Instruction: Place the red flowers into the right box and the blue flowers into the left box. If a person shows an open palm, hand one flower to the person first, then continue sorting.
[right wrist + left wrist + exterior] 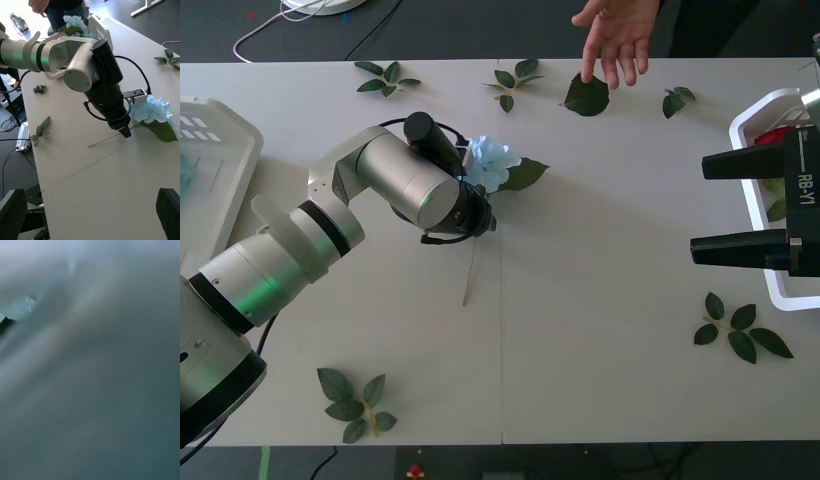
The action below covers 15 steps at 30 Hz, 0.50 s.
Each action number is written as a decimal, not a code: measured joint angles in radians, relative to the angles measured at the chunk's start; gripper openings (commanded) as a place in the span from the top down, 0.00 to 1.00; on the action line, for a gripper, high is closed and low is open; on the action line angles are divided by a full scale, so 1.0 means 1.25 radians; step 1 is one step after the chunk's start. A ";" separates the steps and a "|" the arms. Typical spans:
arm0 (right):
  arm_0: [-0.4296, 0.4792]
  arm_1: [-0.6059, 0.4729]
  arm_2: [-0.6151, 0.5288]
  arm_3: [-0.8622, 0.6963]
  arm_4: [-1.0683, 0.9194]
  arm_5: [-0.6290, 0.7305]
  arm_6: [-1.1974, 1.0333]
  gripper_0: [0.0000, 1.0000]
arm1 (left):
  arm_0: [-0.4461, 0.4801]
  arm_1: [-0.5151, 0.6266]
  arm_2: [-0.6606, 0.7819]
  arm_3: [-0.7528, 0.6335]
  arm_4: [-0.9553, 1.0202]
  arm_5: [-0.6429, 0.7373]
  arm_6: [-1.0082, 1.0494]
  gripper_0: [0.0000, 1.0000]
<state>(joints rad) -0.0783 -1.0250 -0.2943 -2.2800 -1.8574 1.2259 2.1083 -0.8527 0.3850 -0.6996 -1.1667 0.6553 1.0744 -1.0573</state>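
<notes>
White table (pixel 600 300); blue flower (pixel 492 163); leaf sprigs (pixel 740 330).

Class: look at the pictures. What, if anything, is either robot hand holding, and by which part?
The left hand is down on the blue flower at its stem; whether it grips cannot be told. The right hand holds nothing.

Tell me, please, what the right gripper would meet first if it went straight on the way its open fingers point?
The right gripper points across the table toward the left arm. Going straight on, it would likely meet the bare table short of the blue flower. Its height over the table is unclear.
</notes>
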 measured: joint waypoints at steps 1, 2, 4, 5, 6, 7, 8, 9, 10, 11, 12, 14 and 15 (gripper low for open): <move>0.000 0.000 0.000 0.000 0.000 0.000 0.000 0.00 | 0.000 0.000 0.000 0.000 0.000 0.000 0.000 0.00; 0.000 0.000 0.000 0.000 0.000 0.000 0.000 0.00 | 0.000 0.000 0.000 0.000 0.000 0.000 0.000 0.00; 0.000 0.000 0.000 0.000 0.000 0.000 0.000 0.00 | 0.000 0.000 0.000 0.000 0.000 0.000 0.000 0.00; 0.000 0.000 0.000 0.000 0.000 0.000 0.000 0.00 | 0.000 0.000 -0.001 0.000 0.000 0.000 0.000 0.00; 0.000 0.000 0.000 0.000 0.000 0.000 0.000 0.00 | 0.000 0.000 -0.001 0.000 -0.001 0.000 0.000 0.00; 0.000 0.000 0.000 0.000 0.000 0.000 0.000 0.00 | 0.000 0.000 -0.002 0.000 -0.003 0.000 0.000 0.00; 0.000 0.000 0.000 0.000 0.000 0.000 0.000 0.00 | 0.000 0.000 -0.002 0.000 -0.006 0.000 0.000 0.43; 0.000 0.000 0.000 0.000 0.000 0.000 0.000 0.00 | 0.000 0.000 -0.004 0.000 -0.011 0.000 0.000 0.96; 0.000 0.000 0.000 0.000 0.000 0.000 0.000 0.00 | 0.000 0.000 -0.007 0.000 -0.020 0.000 0.000 1.00; 0.000 0.000 0.000 0.000 0.000 0.000 0.000 0.00 | 0.000 0.000 -0.011 0.000 -0.028 0.000 0.000 1.00; 0.000 0.000 0.000 0.000 0.000 0.000 0.000 0.00 | 0.000 0.000 -0.015 0.000 -0.039 0.000 0.000 1.00; 0.000 0.000 0.000 0.000 0.000 0.000 0.000 0.00 | 0.000 0.000 -0.023 0.000 -0.058 -0.001 0.000 1.00; 0.000 0.000 0.000 0.000 0.000 0.000 0.000 0.00 | 0.000 0.000 -0.026 0.000 -0.062 -0.001 0.000 1.00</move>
<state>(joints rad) -0.0783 -1.0250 -0.2942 -2.2800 -1.8574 1.2259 2.1083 -0.8527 0.3850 -0.7320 -1.1663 0.5781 1.0738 -1.0573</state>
